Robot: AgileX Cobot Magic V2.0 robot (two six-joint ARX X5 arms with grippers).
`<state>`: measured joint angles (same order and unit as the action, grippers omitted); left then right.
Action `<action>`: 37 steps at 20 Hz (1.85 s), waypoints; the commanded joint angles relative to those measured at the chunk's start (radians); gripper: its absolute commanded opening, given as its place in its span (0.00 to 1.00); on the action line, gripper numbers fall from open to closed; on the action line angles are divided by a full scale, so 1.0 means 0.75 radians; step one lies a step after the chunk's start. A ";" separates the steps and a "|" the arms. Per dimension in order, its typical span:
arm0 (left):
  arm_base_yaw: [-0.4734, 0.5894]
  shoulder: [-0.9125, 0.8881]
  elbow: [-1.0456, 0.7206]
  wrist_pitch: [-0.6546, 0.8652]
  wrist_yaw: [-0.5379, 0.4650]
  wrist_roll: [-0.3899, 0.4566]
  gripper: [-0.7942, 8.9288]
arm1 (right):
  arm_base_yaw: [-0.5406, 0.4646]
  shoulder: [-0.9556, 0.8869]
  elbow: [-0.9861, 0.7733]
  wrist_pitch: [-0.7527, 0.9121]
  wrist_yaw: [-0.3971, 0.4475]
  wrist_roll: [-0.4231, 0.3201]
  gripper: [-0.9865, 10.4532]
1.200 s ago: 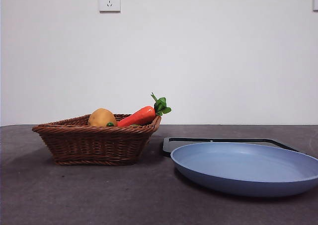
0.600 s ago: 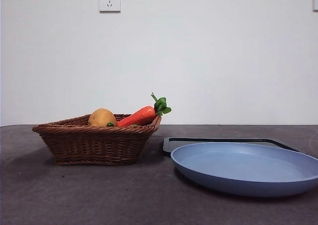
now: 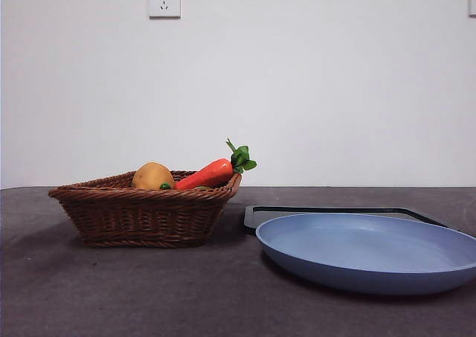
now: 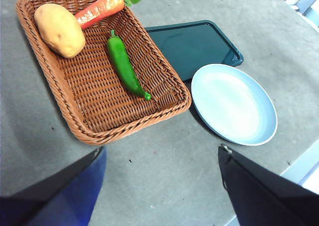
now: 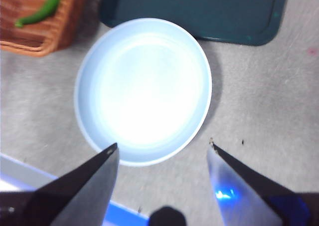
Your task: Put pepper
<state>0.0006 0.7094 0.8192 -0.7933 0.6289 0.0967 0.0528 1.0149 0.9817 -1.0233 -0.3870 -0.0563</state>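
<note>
Grey worktop (image 4: 149, 171). Pepper (image 4: 123, 67) lies in basket (image 4: 47, 81) beside potato (image 4: 59, 29). Left tool (image 4: 159, 183) and right tool (image 5: 162, 178) both spread, empty, high above. Approach step; next: descend, presumably the right, pinch pepper mid-body.

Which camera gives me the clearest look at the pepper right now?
The left wrist view: the pepper lies whole on the basket floor, clear of potato and carrot. The right wrist view catches only one end at a corner; the front view shows just a green speck above the rim.
</note>
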 commanded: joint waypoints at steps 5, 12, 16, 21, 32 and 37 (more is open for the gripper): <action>-0.003 0.005 0.018 0.012 0.044 0.005 0.48 | 0.004 0.392 0.022 0.156 0.005 0.008 0.36; -0.003 0.005 0.018 0.020 0.040 0.005 0.48 | 0.040 0.718 0.022 0.307 0.006 -0.031 0.33; -0.003 0.005 0.018 0.020 0.039 0.005 0.48 | 0.048 0.787 0.022 0.348 0.042 -0.033 0.33; -0.003 0.005 0.018 0.020 0.037 0.005 0.48 | 0.048 0.844 0.021 0.381 0.044 -0.041 0.29; -0.003 0.005 0.018 0.020 0.036 0.005 0.48 | 0.065 0.892 0.021 0.392 0.031 -0.036 0.19; -0.003 0.005 0.018 0.020 0.036 0.005 0.48 | 0.065 0.900 0.021 0.381 0.027 -0.032 0.09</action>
<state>0.0006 0.7094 0.8192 -0.7910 0.6563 0.0967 0.0978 1.6741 0.9821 -0.7361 -0.3717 -0.0753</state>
